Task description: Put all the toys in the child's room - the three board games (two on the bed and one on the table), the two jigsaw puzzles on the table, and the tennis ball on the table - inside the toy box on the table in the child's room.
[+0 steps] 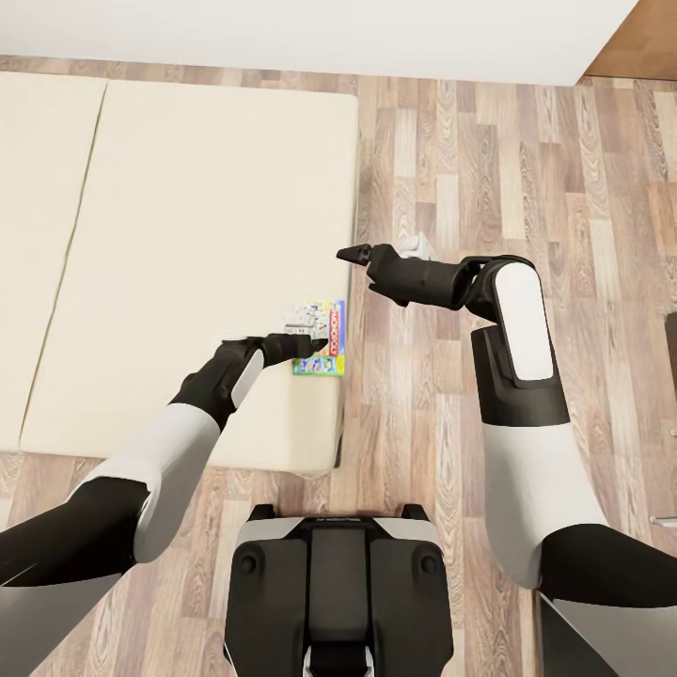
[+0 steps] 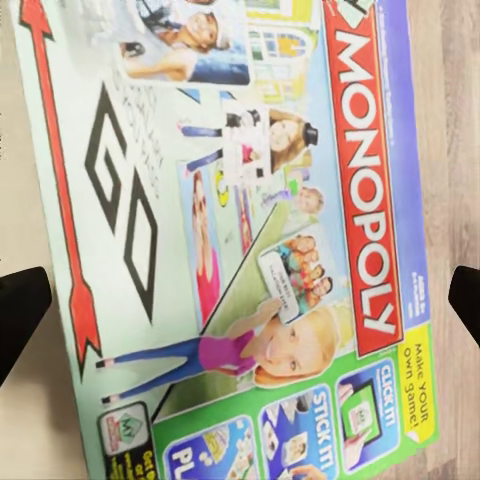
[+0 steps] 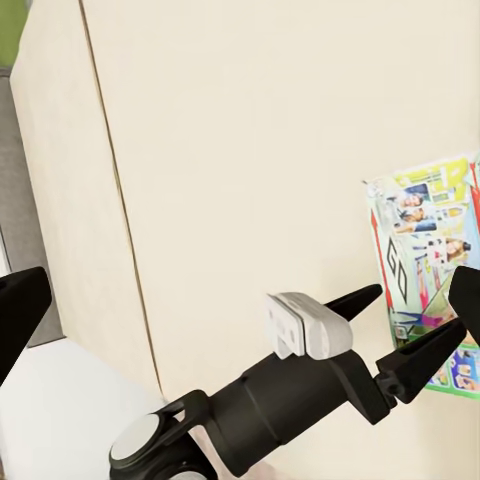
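Note:
One board game (image 1: 327,324), a white-green Monopoly box with a red logo, lies flat on the bed (image 1: 188,235) close to its right edge. My left gripper (image 1: 306,346) hangs right over it, open. In the left wrist view the board game (image 2: 240,240) sits between the left gripper's (image 2: 245,303) dark fingertips, which stand wide apart at both sides. My right gripper (image 1: 355,254) hovers open above the floor beside the bed's edge. The right wrist view looks across the beige mattress (image 3: 250,150) at the left gripper (image 3: 420,312) and the board game (image 3: 425,240).
The mattress has a seam (image 1: 70,244) running down its left part. Wood floor (image 1: 527,169) lies open to the right of the bed, with a white wall (image 1: 329,33) behind. A dark furniture edge (image 1: 670,348) shows at the far right.

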You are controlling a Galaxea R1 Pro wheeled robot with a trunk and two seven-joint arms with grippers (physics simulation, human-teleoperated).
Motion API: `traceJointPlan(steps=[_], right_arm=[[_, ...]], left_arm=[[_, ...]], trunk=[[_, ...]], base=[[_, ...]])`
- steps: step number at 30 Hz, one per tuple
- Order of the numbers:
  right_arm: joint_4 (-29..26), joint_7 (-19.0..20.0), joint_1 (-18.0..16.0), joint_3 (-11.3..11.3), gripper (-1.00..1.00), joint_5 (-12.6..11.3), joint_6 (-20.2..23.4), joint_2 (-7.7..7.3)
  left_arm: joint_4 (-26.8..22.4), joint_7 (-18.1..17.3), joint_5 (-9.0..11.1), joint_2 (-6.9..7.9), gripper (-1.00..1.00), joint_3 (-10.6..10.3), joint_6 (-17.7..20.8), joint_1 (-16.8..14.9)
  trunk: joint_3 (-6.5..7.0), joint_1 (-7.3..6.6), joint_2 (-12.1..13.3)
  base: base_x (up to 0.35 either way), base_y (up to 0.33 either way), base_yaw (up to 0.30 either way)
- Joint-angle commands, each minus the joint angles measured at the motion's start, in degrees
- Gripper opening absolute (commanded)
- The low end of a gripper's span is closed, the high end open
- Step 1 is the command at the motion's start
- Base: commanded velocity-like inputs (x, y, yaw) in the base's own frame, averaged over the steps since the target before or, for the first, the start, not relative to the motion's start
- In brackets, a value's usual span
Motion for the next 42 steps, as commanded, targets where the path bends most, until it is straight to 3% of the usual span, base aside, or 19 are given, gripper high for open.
traceJointPlan(steps=[1, 42], right_arm=[[0.0, -0.6, 0.0, 0.0, 1.0, -0.5, 0.1, 0.02], [0.0, -0.6, 0.0, 0.1, 1.0, -0.5, 0.1, 0.04]], left_arm=[[-0.1, 0.1, 0.6, 0.02, 1.0, -0.1, 0.4, 0.0], [-0.1, 0.0, 0.6, 0.09, 1.0, 0.0, 0.4, 0.0]], trunk=[[-0.06, 0.04, -0.1], [-0.06, 0.04, -0.1]], base=[[0.0, -0.009, 0.0], [0.0, -0.022, 0.0]])
